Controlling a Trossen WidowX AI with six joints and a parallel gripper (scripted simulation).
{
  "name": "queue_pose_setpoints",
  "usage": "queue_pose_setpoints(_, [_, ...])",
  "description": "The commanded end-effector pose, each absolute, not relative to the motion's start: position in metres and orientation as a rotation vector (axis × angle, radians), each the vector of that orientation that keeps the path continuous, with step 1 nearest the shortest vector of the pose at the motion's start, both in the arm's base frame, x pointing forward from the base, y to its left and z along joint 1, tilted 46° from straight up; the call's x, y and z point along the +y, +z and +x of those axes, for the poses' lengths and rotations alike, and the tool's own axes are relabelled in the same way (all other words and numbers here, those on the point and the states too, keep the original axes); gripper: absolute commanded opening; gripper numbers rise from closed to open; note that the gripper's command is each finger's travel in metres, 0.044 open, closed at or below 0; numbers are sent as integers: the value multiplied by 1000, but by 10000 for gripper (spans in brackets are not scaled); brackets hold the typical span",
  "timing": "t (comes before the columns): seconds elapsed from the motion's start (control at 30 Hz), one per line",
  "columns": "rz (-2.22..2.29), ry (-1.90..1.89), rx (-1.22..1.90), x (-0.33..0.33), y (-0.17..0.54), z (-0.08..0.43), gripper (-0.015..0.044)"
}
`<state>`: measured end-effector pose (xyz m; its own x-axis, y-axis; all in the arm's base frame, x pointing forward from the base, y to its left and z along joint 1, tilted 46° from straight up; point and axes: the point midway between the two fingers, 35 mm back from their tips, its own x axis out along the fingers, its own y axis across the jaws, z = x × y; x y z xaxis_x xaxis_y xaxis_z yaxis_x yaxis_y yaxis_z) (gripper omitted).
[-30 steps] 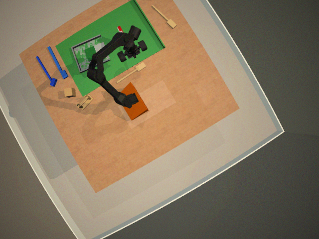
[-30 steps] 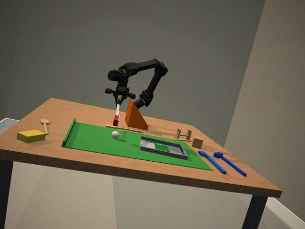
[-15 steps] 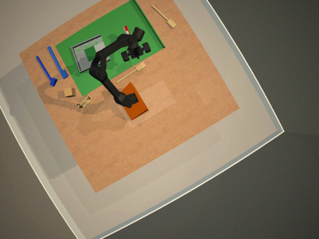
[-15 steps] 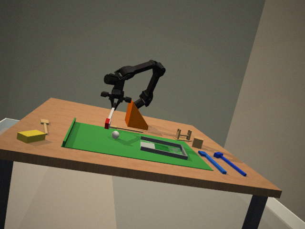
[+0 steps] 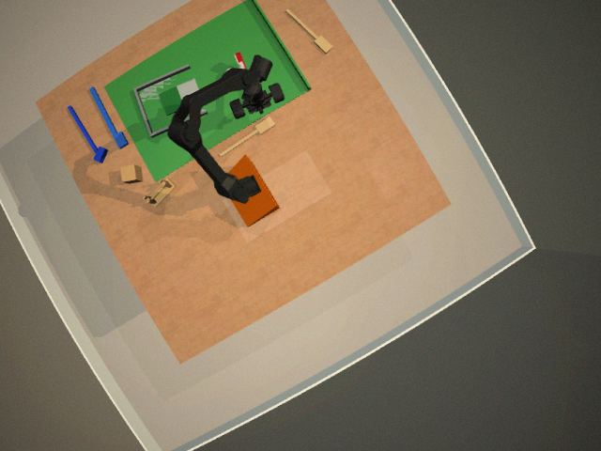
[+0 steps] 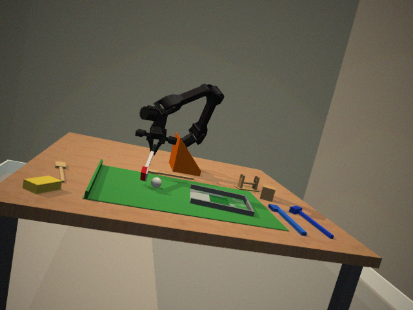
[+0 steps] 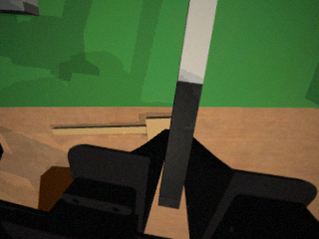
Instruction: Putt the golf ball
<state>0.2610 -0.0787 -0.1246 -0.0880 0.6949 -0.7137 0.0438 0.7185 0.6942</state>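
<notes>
wood-grained tabletop (image 5: 310,272) (image 6: 120,223) (image 7: 279,134); smooth white ball (image 6: 155,182); matt black arm (image 5: 208,160) (image 6: 191,95).

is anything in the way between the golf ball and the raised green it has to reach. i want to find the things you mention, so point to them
Nothing visible stands between the golf ball (image 6: 155,182) and the near, open end of the gray-walled enclosure (image 6: 221,208) (image 5: 144,112) around the raised green (image 6: 219,199) (image 5: 170,101). The red putter head (image 6: 144,173) (image 5: 238,56) is on the ball's other side.

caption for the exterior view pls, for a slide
The arm's tool grips the red-headed putter near the golf ball on the green mat.
</notes>
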Motion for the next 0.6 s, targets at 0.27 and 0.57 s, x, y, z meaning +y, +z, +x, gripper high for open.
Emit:
queue_pose_setpoints(0.27, [626,602,1578,-65,-138,260,0])
queue_pose_setpoints(0.57, [617,605,1585,-68,-135,259,0])
